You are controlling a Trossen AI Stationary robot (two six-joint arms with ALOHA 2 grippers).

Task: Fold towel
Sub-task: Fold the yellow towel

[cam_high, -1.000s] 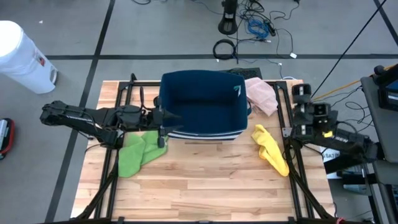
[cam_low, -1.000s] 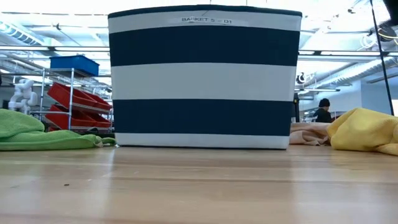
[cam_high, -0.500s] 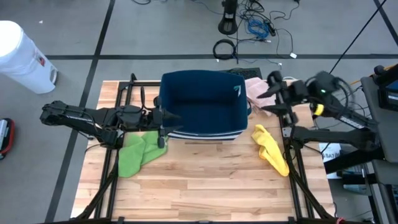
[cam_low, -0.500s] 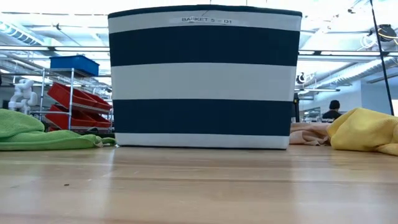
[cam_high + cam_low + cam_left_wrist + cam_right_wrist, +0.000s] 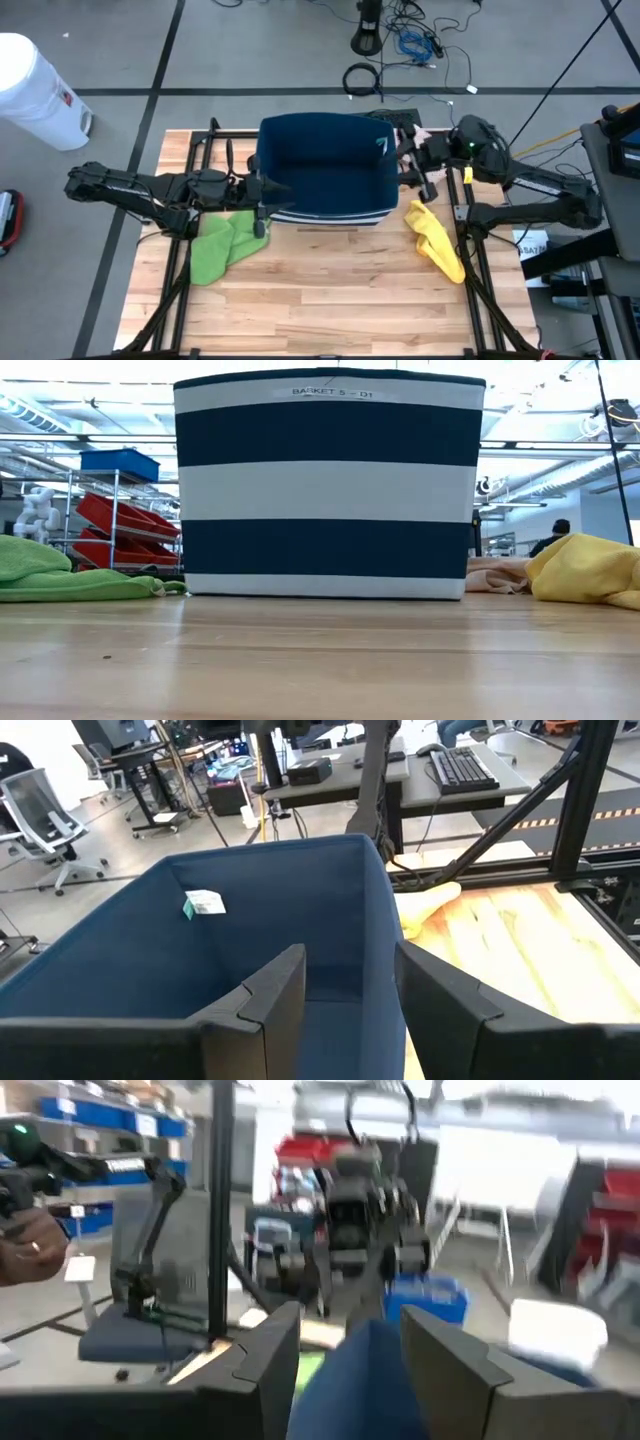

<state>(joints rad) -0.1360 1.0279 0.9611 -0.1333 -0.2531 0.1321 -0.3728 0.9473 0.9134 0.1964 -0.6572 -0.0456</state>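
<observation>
While the left gripper [image 5: 262, 205] hangs unmoved at the basket's [image 5: 325, 160] 9 o'clock edge, jaws apart and holding nothing, the right gripper [image 5: 418, 160] has swung from the table's [image 5: 320, 300] 3 o'clock side to the basket's 3 o'clock rim, high above the pink towel. Its jaws are open and empty. I judge it goes for the basket's rim; folding is not begun.

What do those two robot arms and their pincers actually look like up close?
Both are slim, jointed arms in matte black. The left arm ends in the left gripper, two flat, angular black fingers with bevelled tips. The right arm carries a small green light near its wrist, and the right gripper has the same two dark, wedge-shaped fingers.
</observation>
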